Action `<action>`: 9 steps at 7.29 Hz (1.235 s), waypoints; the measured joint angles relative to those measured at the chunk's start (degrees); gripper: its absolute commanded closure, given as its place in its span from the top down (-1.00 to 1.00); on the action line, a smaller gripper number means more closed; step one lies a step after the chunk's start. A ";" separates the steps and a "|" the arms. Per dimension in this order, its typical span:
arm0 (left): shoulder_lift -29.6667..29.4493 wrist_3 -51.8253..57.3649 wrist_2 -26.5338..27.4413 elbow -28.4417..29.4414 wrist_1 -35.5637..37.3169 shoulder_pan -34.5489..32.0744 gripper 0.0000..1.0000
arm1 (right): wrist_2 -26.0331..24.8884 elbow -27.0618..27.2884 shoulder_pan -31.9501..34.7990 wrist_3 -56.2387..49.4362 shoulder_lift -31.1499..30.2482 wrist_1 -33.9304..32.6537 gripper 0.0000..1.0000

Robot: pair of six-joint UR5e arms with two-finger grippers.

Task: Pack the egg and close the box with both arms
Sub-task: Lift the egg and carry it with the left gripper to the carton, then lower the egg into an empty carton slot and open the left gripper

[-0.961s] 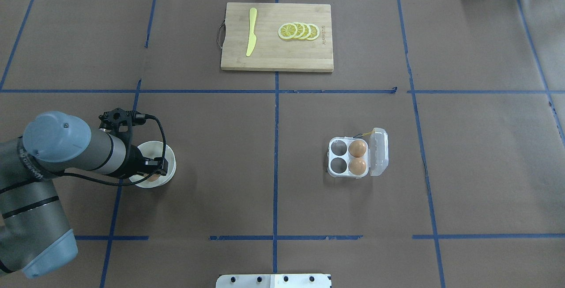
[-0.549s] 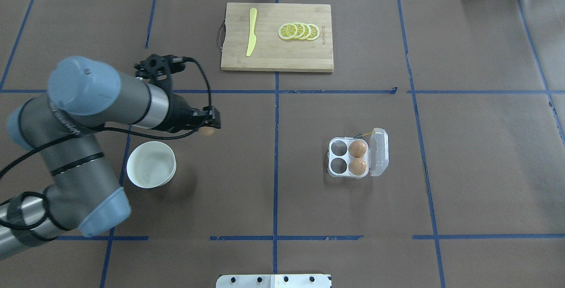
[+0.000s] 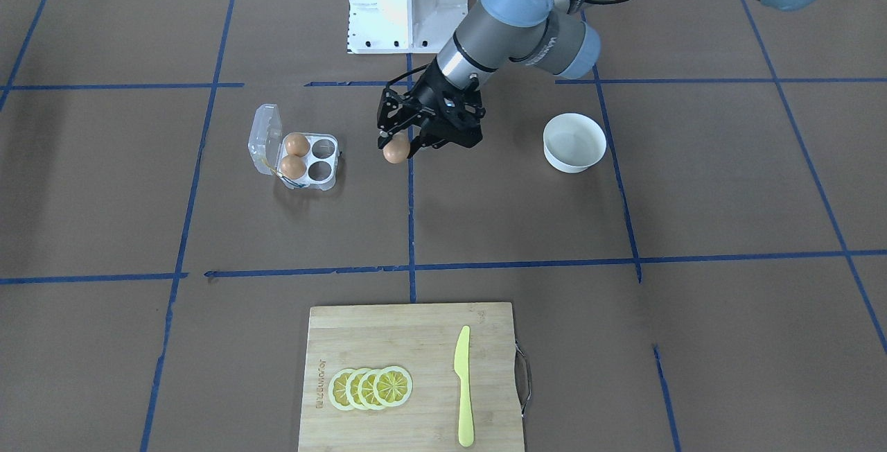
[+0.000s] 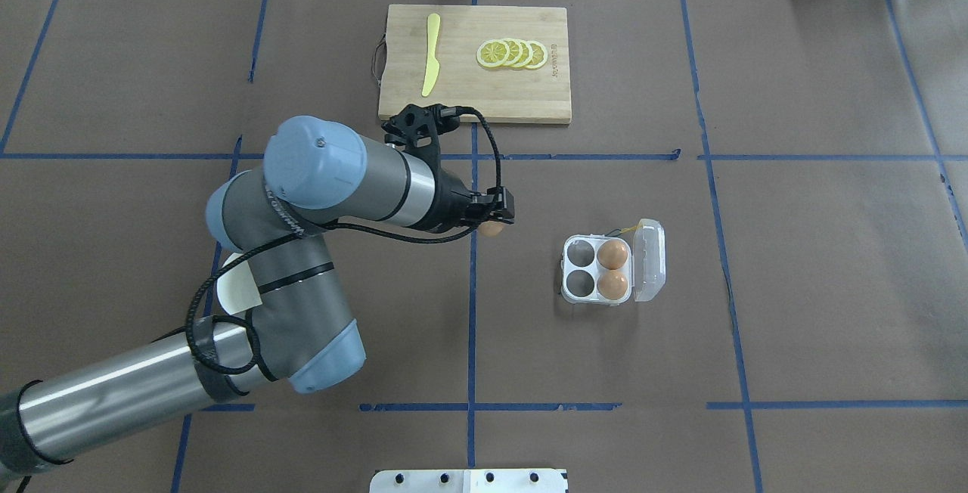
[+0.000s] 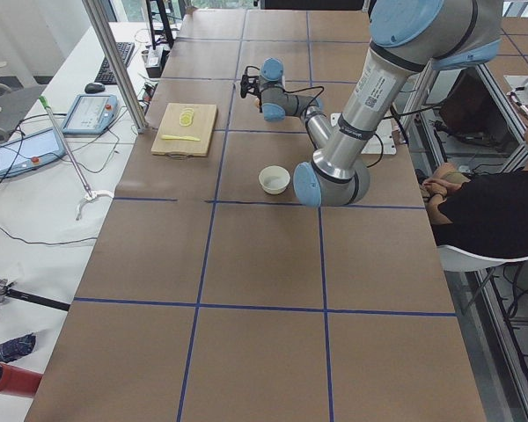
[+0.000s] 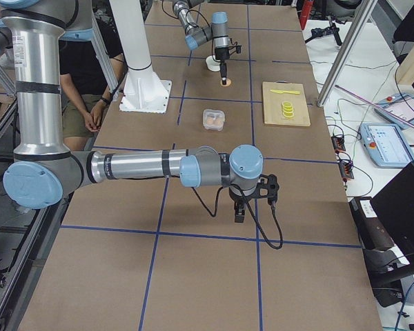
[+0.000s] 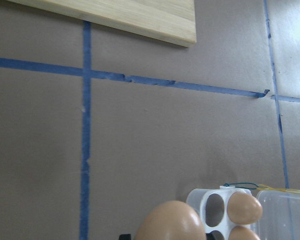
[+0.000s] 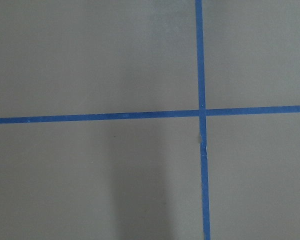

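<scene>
My left gripper [image 4: 495, 219] is shut on a brown egg [image 4: 491, 228] and holds it above the table, left of the box [image 4: 650, 260]. The egg also shows in the front view [image 3: 396, 152] and at the bottom of the left wrist view [image 7: 170, 222]. The box is a clear carton with its lid open to the side. Two brown eggs [image 4: 613, 269] fill the cups beside the lid, and the two cups [image 4: 581, 267] nearer the gripper are empty. My right gripper [image 6: 240, 215] shows only in the right side view, far from the box; I cannot tell whether it is open or closed.
A white bowl [image 3: 574, 141] stands on the left, partly hidden by my left arm in the overhead view. A wooden cutting board [image 4: 475, 96] at the far middle carries lemon slices [image 4: 513, 53] and a yellow knife [image 4: 430, 54]. A person sits beside the table [image 5: 484, 207].
My left gripper lifted the egg out of the white bowl and carried it rightward across the table toward the box. The box has not moved.
</scene>
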 measured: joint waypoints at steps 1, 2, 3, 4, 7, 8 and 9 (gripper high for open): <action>-2.14 -0.08 3.13 3.41 -2.91 2.40 -1.00 | 0.00 0.00 0.00 0.01 -0.03 -0.02 1.00; -4.20 -0.22 5.17 6.70 -5.11 4.03 -1.00 | 0.01 0.00 0.00 0.02 -0.06 -0.03 1.00; -6.71 -0.42 6.07 9.99 -6.22 4.83 -1.00 | 0.08 -0.01 0.00 0.04 -0.07 -0.03 1.00; -8.62 -0.51 6.39 12.59 -7.06 5.31 -1.00 | 0.13 -0.03 0.00 0.10 -0.07 -0.03 1.00; -10.19 -1.27 7.12 16.58 -9.42 5.88 1.00 | 0.13 -0.08 0.00 0.49 -0.07 -0.03 1.00; -10.33 -2.61 7.17 16.92 -9.54 5.96 1.00 | 0.21 -0.02 0.00 0.55 -0.07 -0.03 1.00; -10.57 -3.97 7.12 16.92 -9.55 6.00 1.00 | 0.34 0.03 0.00 0.57 -0.07 -0.03 1.00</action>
